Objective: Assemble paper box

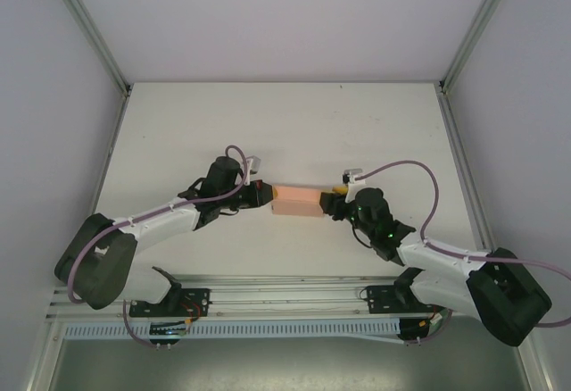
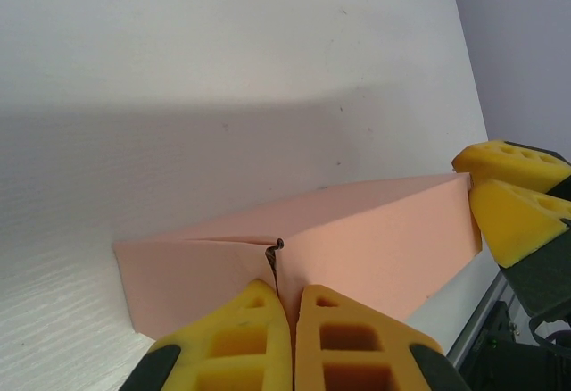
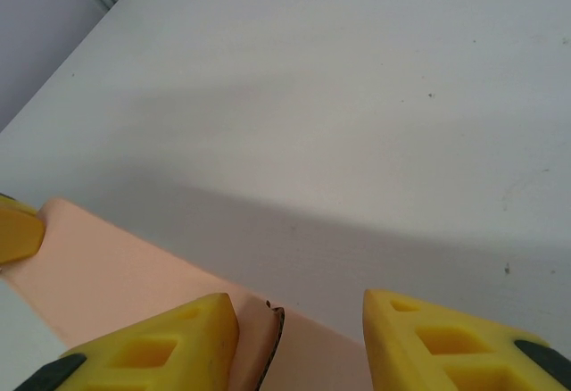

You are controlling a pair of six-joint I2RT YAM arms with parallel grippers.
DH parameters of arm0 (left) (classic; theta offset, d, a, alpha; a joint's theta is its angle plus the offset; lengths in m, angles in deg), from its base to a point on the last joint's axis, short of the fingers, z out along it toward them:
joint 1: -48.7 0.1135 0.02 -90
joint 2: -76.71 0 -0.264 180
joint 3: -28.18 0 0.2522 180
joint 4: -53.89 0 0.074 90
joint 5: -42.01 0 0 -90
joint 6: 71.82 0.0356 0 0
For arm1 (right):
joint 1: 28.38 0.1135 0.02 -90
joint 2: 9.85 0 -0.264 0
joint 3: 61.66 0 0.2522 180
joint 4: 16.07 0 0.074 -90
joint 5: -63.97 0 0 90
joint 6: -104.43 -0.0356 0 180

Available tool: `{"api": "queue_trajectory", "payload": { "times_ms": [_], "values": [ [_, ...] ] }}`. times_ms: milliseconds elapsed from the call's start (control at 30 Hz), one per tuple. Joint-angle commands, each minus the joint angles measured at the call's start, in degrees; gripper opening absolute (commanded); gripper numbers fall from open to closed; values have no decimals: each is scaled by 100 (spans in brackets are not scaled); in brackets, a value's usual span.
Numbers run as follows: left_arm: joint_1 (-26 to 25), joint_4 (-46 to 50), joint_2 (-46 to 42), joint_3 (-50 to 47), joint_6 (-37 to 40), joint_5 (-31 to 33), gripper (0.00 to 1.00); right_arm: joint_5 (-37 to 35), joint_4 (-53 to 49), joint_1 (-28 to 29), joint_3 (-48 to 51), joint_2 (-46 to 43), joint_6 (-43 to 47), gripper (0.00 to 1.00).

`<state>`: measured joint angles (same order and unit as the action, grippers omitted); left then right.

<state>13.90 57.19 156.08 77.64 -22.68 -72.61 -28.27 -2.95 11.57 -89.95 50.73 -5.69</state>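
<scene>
The paper box is a small salmon-pink rectangular box lying mid-table between both arms. My left gripper sits at its left end; in the left wrist view its yellow fingers are pressed together on a thin card edge at the box's end seam. My right gripper is at the box's right end. In the right wrist view it stands open around the box, its left finger resting against a curled end flap.
The white table stretches behind the box, bounded by grey walls and metal frame posts. A rail with cables runs along the near edge.
</scene>
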Motion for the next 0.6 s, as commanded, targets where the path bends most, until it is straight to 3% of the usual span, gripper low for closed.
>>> {"api": "queue_trajectory", "payload": {
  "times_ms": [0, 100, 133, 233, 267, 300, 333, 567],
  "values": [
    [-52, 1261, 222, 36, 479, 56, 6, 541, -1630, 58, -33, -17, 275, 43],
    [-52, 1706, 207, 721, 767, 277, 27, 470, -2127, 50, -584, -150, 333, 47],
    [-53, 1837, 214, 976, 867, 333, 40, 428, -2336, 49, -825, -154, 357, 49],
    [-48, 2285, 271, 1779, 1142, 518, 49, 487, -2967, 46, -1626, -75, 639, 58],
    [-52, 2422, 276, 2027, 1214, 619, 64, 585, -3176, 47, -1898, -19, 825, 61],
    [-48, 2534, 256, 2194, 1258, 775, 88, 710, -3344, 46, -2118, 47, 1044, 65],
    [-53, 2640, 229, 2320, 1283, 957, 98, 857, -3494, 48, -2314, 133, 1311, 68],
    [-53, 3398, -229, 2531, 1346, 2366, 98, 1556, -4702, 38, -3439, 1130, 3416, 91]
  ]
}}
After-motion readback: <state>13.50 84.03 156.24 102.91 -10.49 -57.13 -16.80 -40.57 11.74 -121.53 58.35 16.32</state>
